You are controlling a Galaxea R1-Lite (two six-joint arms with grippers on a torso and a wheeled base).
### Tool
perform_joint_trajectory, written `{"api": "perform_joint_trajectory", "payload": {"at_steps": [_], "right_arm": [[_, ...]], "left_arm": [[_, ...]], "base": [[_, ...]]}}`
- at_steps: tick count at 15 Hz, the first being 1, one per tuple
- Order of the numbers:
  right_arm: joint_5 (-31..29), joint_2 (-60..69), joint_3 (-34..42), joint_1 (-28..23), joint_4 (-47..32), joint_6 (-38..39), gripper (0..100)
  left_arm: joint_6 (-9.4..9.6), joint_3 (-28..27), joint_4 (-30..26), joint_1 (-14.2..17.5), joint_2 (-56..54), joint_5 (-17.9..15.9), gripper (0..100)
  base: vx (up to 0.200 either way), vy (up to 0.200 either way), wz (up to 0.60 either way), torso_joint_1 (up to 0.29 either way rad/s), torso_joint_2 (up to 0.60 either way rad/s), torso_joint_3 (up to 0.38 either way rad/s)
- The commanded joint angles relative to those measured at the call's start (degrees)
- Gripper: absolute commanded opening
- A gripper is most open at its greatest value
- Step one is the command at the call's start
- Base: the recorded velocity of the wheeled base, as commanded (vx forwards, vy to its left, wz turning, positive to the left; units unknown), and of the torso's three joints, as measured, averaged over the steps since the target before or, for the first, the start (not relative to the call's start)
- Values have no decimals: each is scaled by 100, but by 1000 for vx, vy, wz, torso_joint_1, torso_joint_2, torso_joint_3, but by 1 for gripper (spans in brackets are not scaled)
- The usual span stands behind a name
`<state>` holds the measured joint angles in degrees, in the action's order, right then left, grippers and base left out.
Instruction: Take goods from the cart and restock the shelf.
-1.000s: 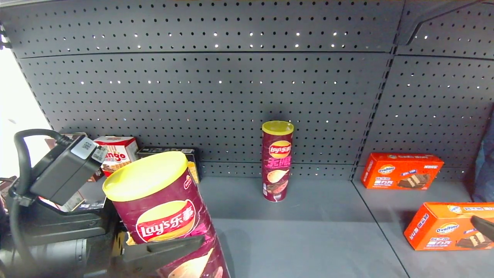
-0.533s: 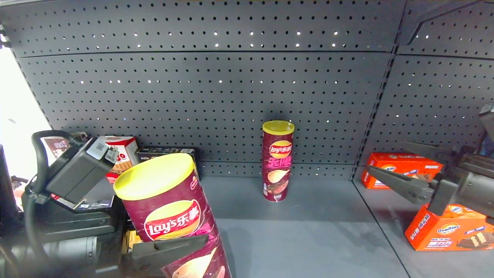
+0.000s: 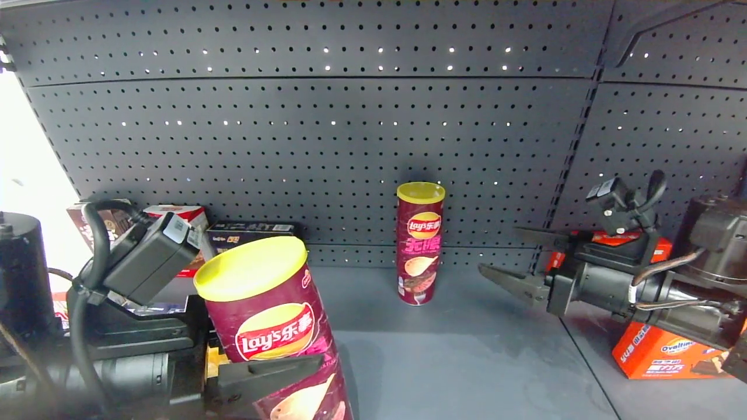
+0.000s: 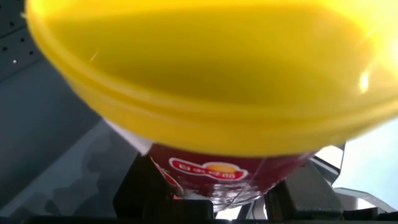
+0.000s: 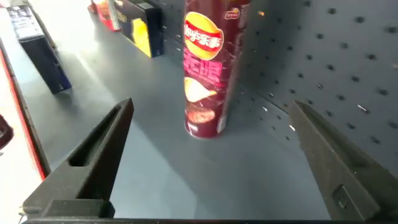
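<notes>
My left gripper point(image 3: 274, 370) is shut on a dark red chip can with a yellow lid point(image 3: 265, 315), held tilted over the shelf's front left. In the left wrist view that can point(image 4: 211, 93) sits close to the camera, between dark fingers point(image 4: 143, 186). A second, matching can point(image 3: 419, 242) stands upright at the back of the grey shelf point(image 3: 455, 361), against the pegboard. My right gripper point(image 3: 499, 252) hangs open to the right of the standing can and points at it. The right wrist view shows this can point(image 5: 208, 68) ahead, between the spread fingers point(image 5: 93, 162).
Orange boxes lie at the right: one point(image 3: 659, 350) under my right arm, another point(image 3: 613, 236) behind it. A black box point(image 3: 251, 233) and a red-and-white box point(image 3: 187, 216) stand at the back left. A pegboard wall point(image 3: 327, 146) closes the back.
My right arm has come in from the right edge and now reaches toward the standing can, fingers apart. The left gripper has shifted right with its can.
</notes>
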<state>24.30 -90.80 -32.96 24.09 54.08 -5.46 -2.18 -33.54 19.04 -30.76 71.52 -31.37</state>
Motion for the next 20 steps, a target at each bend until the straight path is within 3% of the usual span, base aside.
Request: {"api": "perform_joint_trajectory", "payload": {"at_steps": [1,4,20], "right_arm": [[110,-694,-70,8,367,-8,100],[471,-1116,-334,-1,534,-8,100],[444,-3076,-1898,254,657,-8,100]], "left_arm": [[-2,-4,-6,0,46,-1,0],[-2,-21,-6,0,46,-1,0],[7,-30,12,8,160,-10,0]], "base": [[0,0,0,0,0,0],[0,0,0,0,0,0],[0,0,0,0,0,0]]}}
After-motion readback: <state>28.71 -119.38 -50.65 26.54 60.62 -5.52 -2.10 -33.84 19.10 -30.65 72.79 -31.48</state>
